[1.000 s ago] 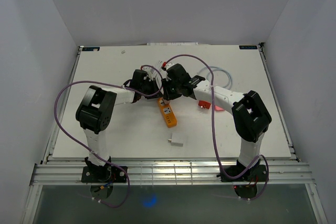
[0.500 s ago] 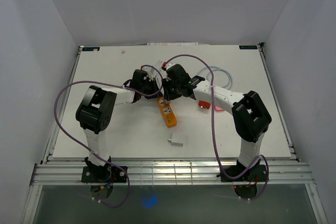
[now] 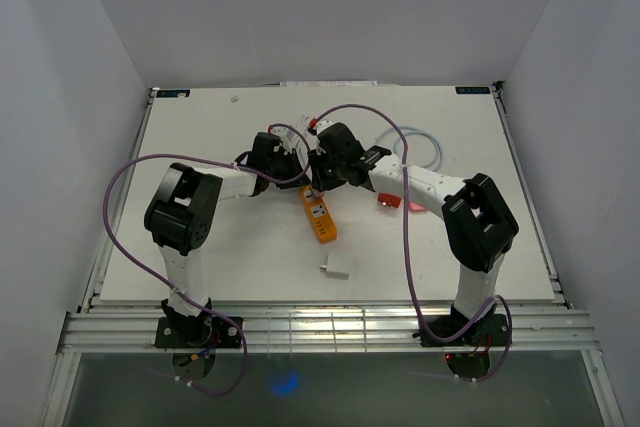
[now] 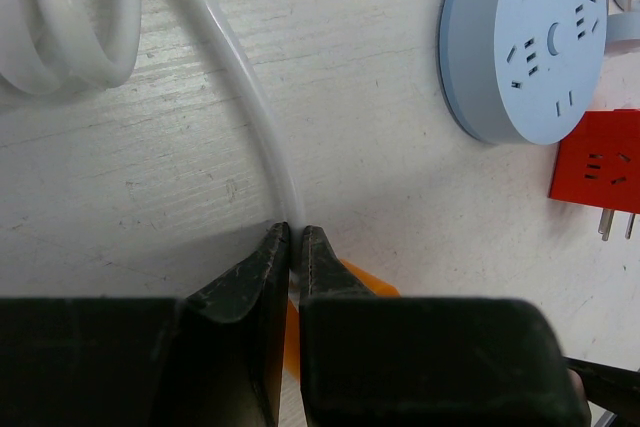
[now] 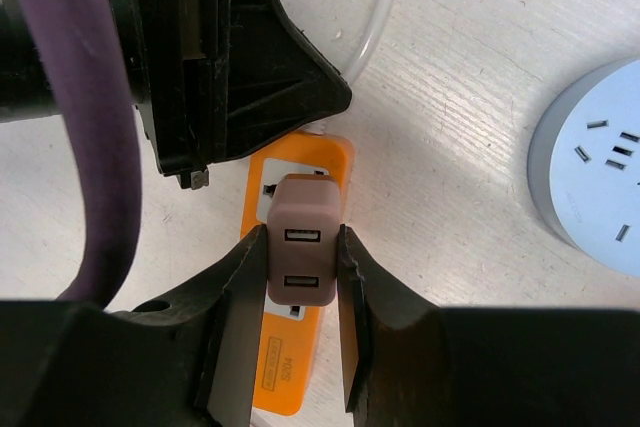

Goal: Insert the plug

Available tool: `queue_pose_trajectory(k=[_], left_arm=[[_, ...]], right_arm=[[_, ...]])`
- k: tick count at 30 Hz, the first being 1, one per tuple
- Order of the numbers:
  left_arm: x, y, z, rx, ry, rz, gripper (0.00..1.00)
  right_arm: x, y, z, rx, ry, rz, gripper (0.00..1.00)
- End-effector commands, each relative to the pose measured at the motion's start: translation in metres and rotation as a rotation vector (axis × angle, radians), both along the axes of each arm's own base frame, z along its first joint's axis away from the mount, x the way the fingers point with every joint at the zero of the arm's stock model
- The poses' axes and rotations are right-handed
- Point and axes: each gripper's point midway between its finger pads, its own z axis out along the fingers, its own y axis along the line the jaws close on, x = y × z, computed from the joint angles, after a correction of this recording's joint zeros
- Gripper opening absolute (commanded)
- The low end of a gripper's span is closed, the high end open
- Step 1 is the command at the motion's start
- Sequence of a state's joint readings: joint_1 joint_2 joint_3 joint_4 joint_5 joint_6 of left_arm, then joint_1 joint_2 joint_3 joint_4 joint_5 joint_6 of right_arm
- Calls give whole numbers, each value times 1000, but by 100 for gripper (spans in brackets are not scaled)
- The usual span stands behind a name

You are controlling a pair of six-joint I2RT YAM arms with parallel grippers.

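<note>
My right gripper (image 5: pixel 300 247) pinches the plug (image 5: pixel 304 209) just above the orange power strip (image 5: pixel 272 379), well clear of every edge of the table (image 3: pixel 200 267). My left gripper (image 4: pixel 295 239) has its fingers pressed together at the white cable (image 4: pixel 255 117). Count: one strip, one blue socket (image 5: pixel 600 177), one red adapter (image 4: pixel 598 159).

The plug (image 5: pixel 303 252) hides its own prongs and part of the orange strip (image 5: pixel 285 389) beneath it. The white cable (image 4: pixel 250 87) vanishes between the closed jaws of the left gripper (image 4: pixel 295 239).

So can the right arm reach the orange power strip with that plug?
Probably yes. The plug hangs over the orange power strip, and the left arm only pinches its white cable.
</note>
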State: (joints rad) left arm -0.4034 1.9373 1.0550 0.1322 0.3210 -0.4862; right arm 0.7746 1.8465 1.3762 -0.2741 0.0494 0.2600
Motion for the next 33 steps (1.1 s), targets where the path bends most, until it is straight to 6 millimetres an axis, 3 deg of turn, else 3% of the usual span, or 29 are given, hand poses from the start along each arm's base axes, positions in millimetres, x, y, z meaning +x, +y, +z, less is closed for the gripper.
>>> queue_pose_trajectory(k=[1,17,33], left_arm=[[2,0,12,19,-34,-5,17],[2,-1,13,14,-31,-7,17],[2,-2,12,10,-26,-12,17]], right_arm=[[6,-1,13,17,-53,-4,8],[11,-14,-14,-68,-39,-58,8],[-11,-24,-45,-197,-35,96,8]])
